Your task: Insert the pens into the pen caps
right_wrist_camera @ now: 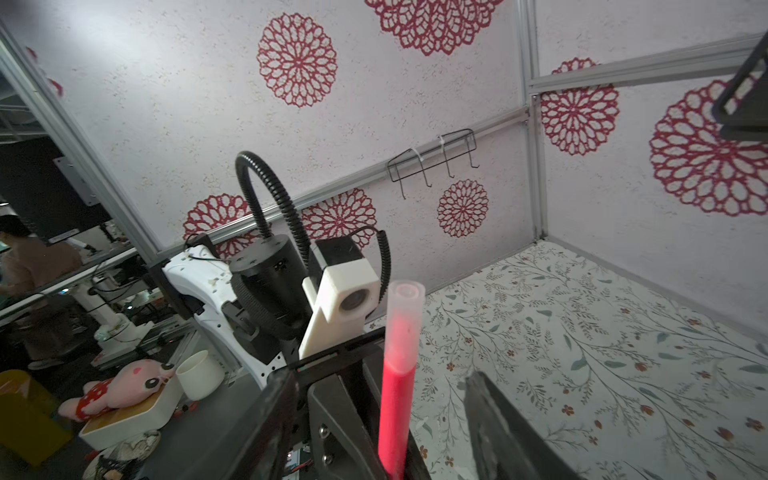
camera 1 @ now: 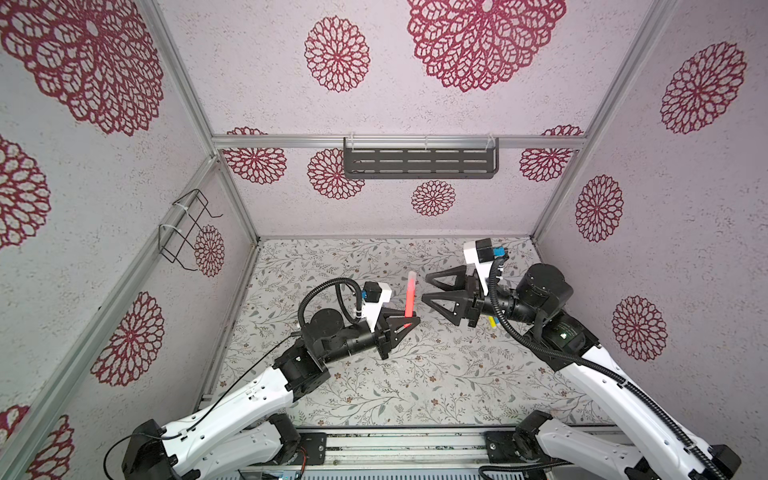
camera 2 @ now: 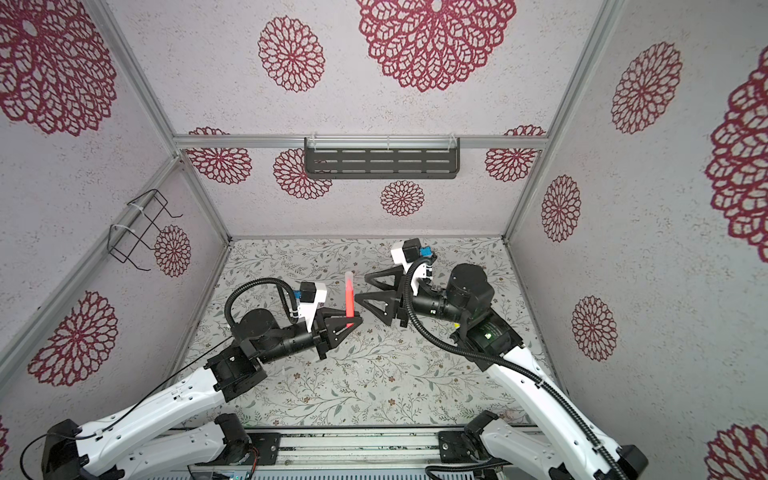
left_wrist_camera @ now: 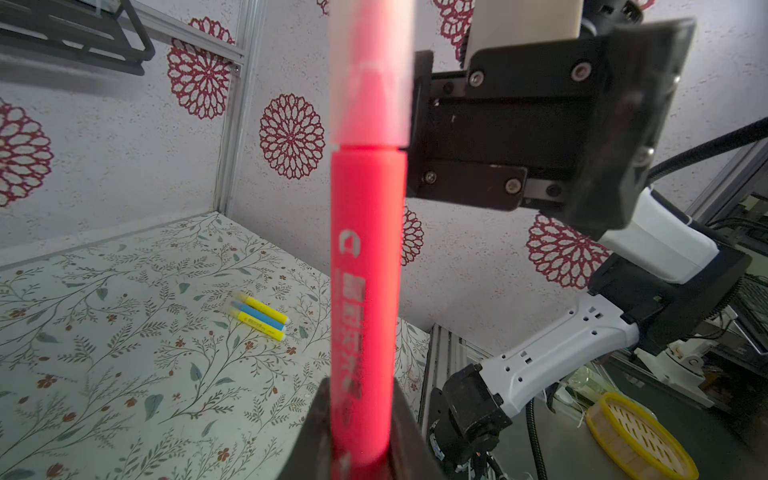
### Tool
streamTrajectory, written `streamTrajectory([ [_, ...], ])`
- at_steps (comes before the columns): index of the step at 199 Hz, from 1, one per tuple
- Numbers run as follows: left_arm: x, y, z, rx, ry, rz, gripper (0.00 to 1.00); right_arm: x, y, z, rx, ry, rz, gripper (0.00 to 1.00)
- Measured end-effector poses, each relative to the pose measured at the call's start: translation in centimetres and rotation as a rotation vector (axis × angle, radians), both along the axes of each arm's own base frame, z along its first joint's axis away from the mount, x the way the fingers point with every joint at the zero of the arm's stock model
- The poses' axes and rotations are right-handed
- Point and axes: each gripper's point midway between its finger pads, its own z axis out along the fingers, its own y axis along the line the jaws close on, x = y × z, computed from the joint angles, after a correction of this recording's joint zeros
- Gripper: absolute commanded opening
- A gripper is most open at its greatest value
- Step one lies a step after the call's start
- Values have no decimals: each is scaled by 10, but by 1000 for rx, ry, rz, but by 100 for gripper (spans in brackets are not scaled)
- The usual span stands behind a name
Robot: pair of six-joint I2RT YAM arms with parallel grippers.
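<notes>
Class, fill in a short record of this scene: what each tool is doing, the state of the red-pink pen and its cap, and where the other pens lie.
left tool: shut on the red-pink pen, holding it upright by its lower end
pen cap: translucent, seated on the pen's top end
right tool: open, beside the cap, apart from it
other pens: two yellow, one blue, lying side by side on the floral mat

Red-pink pen (left_wrist_camera: 368,249) — white C-shaped logo, print beneath unreadable
</notes>
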Motion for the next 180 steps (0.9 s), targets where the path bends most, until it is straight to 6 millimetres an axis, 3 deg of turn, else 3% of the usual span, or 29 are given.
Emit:
streamTrajectory([
  [29, 5, 2, -2, 5, 2, 29, 0, 13, -5, 25, -14, -35, -88, 69],
  [54, 8, 3, -10, 18, 13, 53, 0, 26, 0, 31, -33, -26, -114, 69],
  [111, 10, -4, -28, 59, 30, 76, 0, 53, 24, -5, -118, 71, -126, 66],
  [180, 12, -5, -38, 79, 39, 92, 0, 51, 36, -21, -172, 89, -114, 55],
])
